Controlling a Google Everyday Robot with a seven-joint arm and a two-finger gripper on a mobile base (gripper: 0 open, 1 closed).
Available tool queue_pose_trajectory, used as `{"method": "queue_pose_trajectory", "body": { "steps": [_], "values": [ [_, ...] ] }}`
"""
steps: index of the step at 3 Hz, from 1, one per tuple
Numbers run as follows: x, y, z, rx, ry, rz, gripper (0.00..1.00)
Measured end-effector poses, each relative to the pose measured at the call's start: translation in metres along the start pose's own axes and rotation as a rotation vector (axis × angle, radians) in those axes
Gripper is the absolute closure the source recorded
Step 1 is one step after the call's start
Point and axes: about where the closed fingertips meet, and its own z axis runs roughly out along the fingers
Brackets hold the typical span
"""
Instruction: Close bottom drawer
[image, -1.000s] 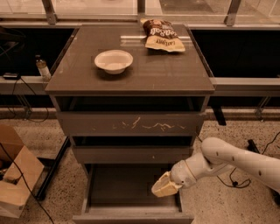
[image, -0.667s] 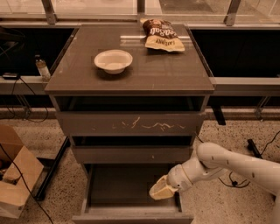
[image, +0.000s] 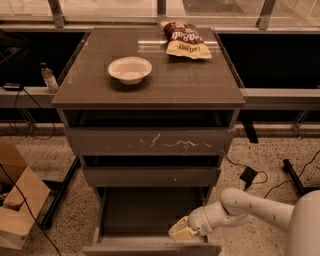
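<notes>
The bottom drawer (image: 150, 248) of the grey-brown cabinet stands pulled out toward me, its flat dark base (image: 145, 210) showing and its plain front strip at the bottom edge of the view. My white arm reaches in from the lower right. The gripper (image: 181, 231) sits low at the drawer's right front, just behind the front strip and over the base. Above it are the middle drawer (image: 150, 176) with a tiny pale speck and the taller top drawer (image: 150, 141) with pale scratch marks.
A white bowl (image: 130, 69) and a chip bag (image: 186, 40) lie on the cabinet top. A cardboard box (image: 17, 200) stands on the floor at the left, with cables near it. A small bottle (image: 48, 77) stands on the left ledge. Cables and a plug lie on the floor at the right.
The arm has come lower and to the left, bringing the gripper down close to the inside of the bottom drawer's front strip. The drawer has not visibly moved.
</notes>
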Motion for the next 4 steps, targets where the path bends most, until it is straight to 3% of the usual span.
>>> {"method": "queue_pose_trajectory", "body": {
  "steps": [1, 2, 3, 4],
  "values": [
    [0.036, -0.020, 0.011, 0.002, -0.072, 0.029, 1.00],
    [0.041, -0.021, 0.018, -0.005, -0.077, 0.037, 1.00],
    [0.053, -0.025, 0.021, 0.033, -0.030, 0.067, 1.00],
    [0.090, -0.038, 0.016, 0.096, -0.009, 0.155, 1.00]
  ]
}}
